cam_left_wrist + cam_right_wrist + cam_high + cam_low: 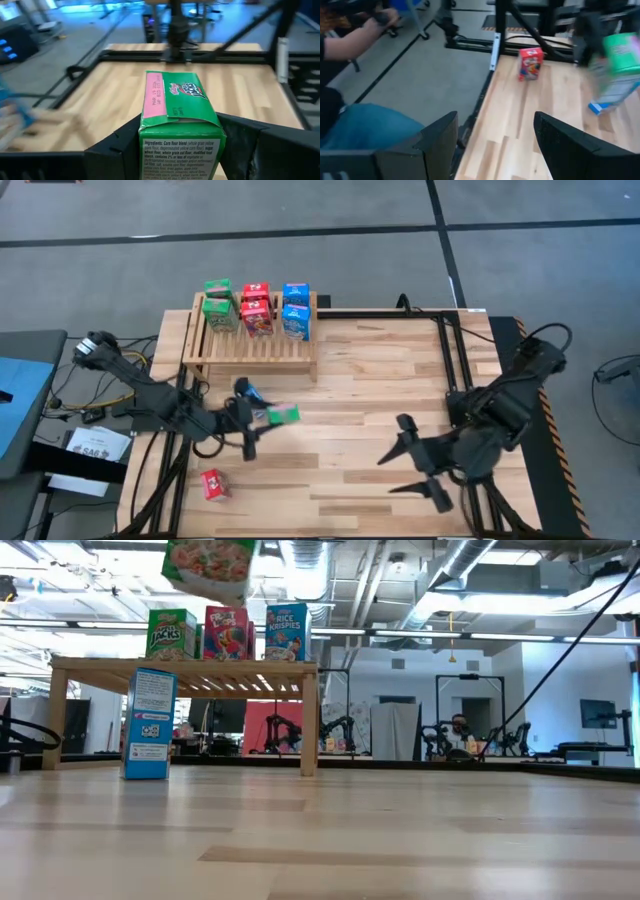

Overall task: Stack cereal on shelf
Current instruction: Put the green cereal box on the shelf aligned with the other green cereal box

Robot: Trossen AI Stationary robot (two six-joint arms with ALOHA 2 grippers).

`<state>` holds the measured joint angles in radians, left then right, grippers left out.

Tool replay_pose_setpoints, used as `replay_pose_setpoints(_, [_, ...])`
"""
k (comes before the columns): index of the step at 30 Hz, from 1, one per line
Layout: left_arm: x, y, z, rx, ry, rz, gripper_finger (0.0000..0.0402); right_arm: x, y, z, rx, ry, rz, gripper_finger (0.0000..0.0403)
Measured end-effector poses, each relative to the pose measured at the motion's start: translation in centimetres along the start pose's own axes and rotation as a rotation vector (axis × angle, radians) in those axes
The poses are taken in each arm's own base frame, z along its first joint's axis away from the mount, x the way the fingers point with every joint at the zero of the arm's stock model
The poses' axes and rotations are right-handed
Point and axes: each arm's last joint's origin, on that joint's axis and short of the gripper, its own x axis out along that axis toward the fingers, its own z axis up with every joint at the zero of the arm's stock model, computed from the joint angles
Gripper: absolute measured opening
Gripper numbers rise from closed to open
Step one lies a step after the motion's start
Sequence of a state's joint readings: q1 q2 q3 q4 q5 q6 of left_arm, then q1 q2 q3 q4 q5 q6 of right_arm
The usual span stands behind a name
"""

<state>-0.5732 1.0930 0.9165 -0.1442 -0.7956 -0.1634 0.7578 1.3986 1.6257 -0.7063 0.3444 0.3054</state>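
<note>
Left gripper [262,423] clamps a rectangular green cardboard cereal box [177,120].

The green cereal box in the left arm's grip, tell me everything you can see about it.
The green cereal box is small printed cardboard with a pink side panel and an ingredients list on one face. The left tool is shut on it, dark fingers on both sides, holding it off the tabletop. It lies tilted in front of the shelf, touching nothing else. In the low view it hangs above the shelf's boxes.

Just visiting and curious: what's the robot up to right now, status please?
Left gripper shut on green cereal box, lifted off the table. Right gripper open, empty, waiting. Six boxes on shelf; blue box and red box on table.
</note>
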Motion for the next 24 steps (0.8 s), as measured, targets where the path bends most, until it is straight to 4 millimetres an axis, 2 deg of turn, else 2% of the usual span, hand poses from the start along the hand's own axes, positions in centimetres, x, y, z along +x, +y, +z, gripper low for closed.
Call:
replay_pose_setpoints(6, [-2.7,3.3,-0.9,-0.072,-0.049,0.134,0.0183,-1.2,1.8,-0.7,-0.041,0.003,0.023,0.0286])
replay_pose_setpoints(13, [-5.8,7.2,-2.3,-0.182,-0.147,0.303,0.0183,-1.8,2.9,-1.4,-0.079,0.018,0.017,0.0286])
replay_pose_setpoints(24, [-8.4,10.4,-3.6,-0.141,-0.163,0.533,0.0183,-2.0,3.1,-1.7,-0.094,0.036,0.016,0.0286])
